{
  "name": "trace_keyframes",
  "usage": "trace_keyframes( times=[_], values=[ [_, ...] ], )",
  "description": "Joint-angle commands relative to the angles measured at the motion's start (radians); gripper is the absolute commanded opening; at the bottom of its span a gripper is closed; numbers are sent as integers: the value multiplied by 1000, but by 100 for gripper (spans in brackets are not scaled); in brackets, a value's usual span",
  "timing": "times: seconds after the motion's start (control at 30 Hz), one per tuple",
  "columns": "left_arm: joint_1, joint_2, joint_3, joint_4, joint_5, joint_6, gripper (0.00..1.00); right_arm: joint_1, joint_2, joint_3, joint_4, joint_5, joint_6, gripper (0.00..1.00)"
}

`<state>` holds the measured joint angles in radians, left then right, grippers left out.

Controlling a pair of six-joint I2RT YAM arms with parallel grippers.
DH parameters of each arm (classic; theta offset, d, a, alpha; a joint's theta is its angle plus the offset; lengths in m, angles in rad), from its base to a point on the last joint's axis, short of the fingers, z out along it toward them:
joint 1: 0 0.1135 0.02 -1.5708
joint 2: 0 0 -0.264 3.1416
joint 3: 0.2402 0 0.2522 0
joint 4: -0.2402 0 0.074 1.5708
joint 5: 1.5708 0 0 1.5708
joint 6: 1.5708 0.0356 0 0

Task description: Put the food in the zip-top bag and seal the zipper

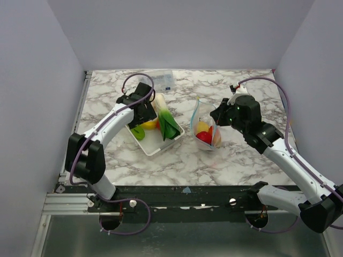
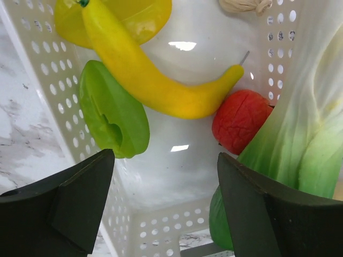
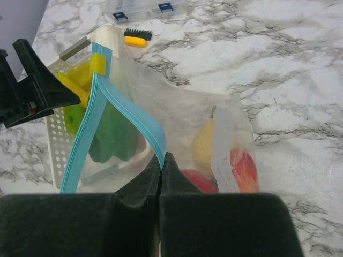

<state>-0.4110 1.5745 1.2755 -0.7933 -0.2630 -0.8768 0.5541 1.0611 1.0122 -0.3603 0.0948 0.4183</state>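
The clear zip-top bag (image 1: 206,128) stands open mid-table with a yellow, a red and an orange piece inside (image 3: 214,155). My right gripper (image 3: 162,160) is shut on the blue zipper strip (image 3: 134,115) at the bag's mouth and holds it up. My left gripper (image 2: 166,187) is open and empty, above the white tray (image 2: 171,176). Ahead of it lie a yellow banana (image 2: 144,80), a green piece (image 2: 112,112), a red piece (image 2: 241,120) and a large pale-green leafy vegetable (image 2: 300,144). In the top view the left gripper (image 1: 143,113) hovers over the tray (image 1: 155,145).
A rigid clear box with blue labels (image 1: 163,80) lies at the back of the table, also in the right wrist view (image 3: 142,9). A yellow and black object (image 3: 136,37) lies behind the tray. Grey walls enclose the marble table on three sides.
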Motion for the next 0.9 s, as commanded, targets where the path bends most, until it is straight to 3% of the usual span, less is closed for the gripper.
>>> trace_keyframes(
  times=[0.0,0.63,0.87],
  values=[
    [-37,118,129,-210,-115,-61,78,-7,2,-7,14,-13,-1,1],
    [-45,248,177,-273,-204,-168,77,-7,21,2,12,-20,-7,1],
    [-45,302,189,-258,-161,-198,73,-7,18,10,6,-16,-11,1]
  ],
)
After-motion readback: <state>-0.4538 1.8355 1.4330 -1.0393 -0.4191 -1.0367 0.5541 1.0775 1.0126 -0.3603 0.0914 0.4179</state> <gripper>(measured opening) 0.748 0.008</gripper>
